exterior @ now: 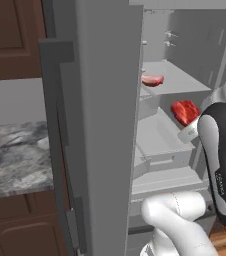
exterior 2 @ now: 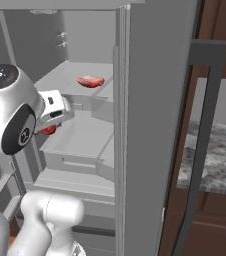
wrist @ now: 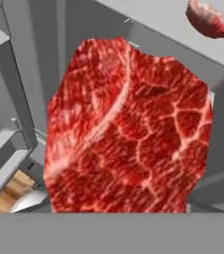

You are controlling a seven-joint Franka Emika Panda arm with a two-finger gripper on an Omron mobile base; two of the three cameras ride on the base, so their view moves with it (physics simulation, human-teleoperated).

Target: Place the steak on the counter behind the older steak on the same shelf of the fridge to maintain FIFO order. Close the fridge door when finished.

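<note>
I've got the steak (exterior: 185,112) in the gripper (exterior: 189,131), carried inside the open fridge (exterior: 105,125), below the level of the top shelf (exterior: 185,82) and in front of it. In the left base view the deep red slab stands up above the white hand, its broad face toward that camera. In the hand view the steak (wrist: 126,129) covers the fingertips completely, so I can't see the jaws; its long axis runs bottom to top of that view, slightly tilted, pale marbling line going diagonally. It's clearly held, not resting on anything.

The older steak (exterior: 152,80) lies flat on the shelf near its front left part, long axis roughly left-right across the shelf, pale edge up front. In the right base view only a red sliver of my steak (exterior 2: 48,130) pokes out under the hand. The counter (exterior: 15,155) sits left of the fridge door, well apart from the meat.
</note>
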